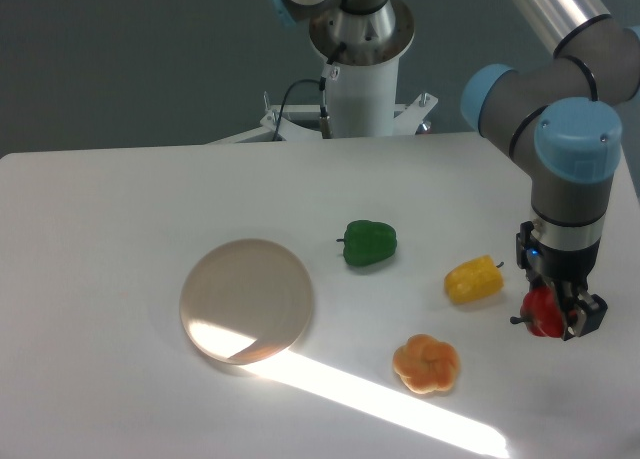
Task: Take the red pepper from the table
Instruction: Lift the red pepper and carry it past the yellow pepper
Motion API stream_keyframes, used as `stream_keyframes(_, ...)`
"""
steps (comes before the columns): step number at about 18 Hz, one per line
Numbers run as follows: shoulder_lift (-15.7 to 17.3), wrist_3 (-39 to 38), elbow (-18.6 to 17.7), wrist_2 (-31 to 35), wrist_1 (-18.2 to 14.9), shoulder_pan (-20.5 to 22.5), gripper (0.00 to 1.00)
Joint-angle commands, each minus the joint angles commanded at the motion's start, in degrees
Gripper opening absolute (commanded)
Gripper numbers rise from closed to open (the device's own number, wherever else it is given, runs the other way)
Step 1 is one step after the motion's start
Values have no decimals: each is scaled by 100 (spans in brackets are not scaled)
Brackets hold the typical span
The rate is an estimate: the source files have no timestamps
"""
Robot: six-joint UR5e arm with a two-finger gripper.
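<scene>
The small glossy red pepper (541, 313) sits between the fingers of my gripper (560, 316), which is shut on it at the right side of the white table (120, 239). It appears held well above the tabletop, its dark stem pointing left. The arm's grey and blue wrist stands upright directly above it.
A yellow pepper (473, 280) lies just left of the gripper. A green pepper (369, 243) sits near the table's middle. An orange flower-shaped toy (426, 364) lies at the front, and a round tan plate (246, 300) lies to the left. The robot base (358, 69) stands at the back.
</scene>
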Motion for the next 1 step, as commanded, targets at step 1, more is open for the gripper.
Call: stream_keyframes(1,9,0,-9,-9,0,-9,55)
